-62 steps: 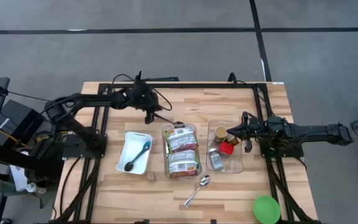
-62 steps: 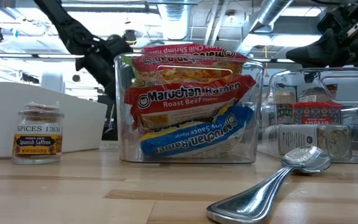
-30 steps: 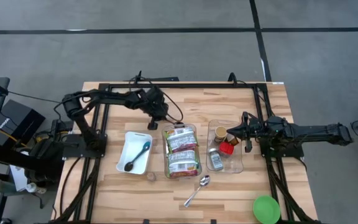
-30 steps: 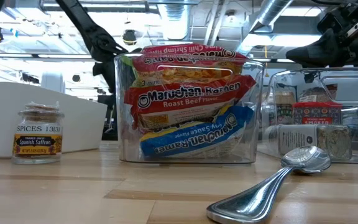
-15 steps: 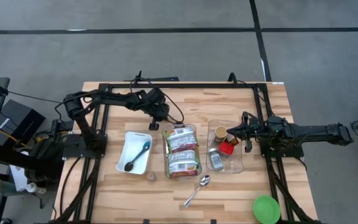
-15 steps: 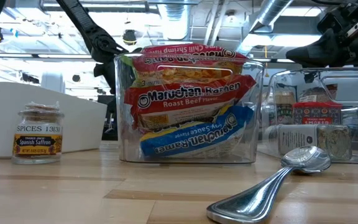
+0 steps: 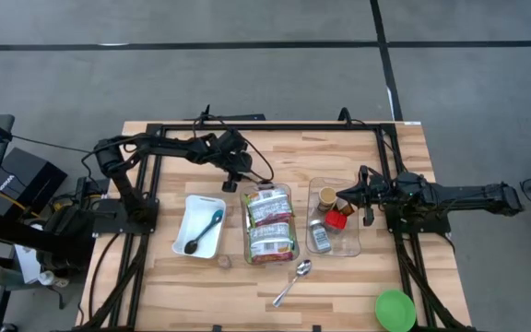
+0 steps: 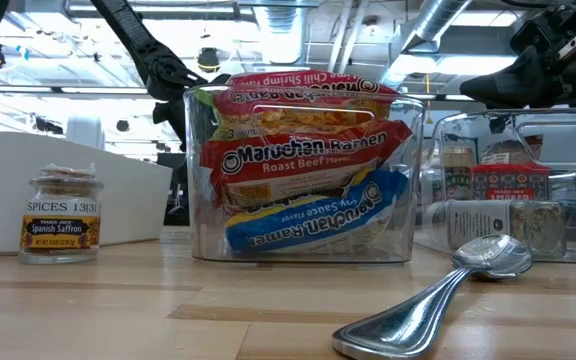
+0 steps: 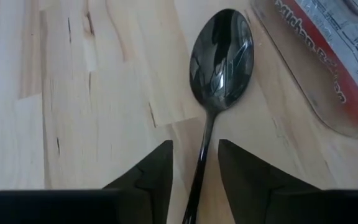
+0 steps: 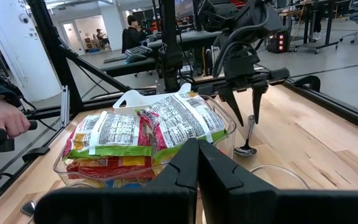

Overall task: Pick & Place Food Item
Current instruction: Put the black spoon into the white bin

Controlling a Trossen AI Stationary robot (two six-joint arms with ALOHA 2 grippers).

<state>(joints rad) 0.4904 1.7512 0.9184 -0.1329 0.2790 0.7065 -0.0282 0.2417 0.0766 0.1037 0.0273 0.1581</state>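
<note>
I see the left gripper [image 9: 194,163] slightly parted astride a dark spoon [image 9: 219,56] handle, probably released; ramen bin [image 7: 268,224] beside it.

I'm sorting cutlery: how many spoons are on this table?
3. A teal spoon lies in the white dish; a shiny metal spoon lies near the front edge; a dark spoon stands between the left gripper fingers beside the ramen bin. Others may be hidden.
</note>
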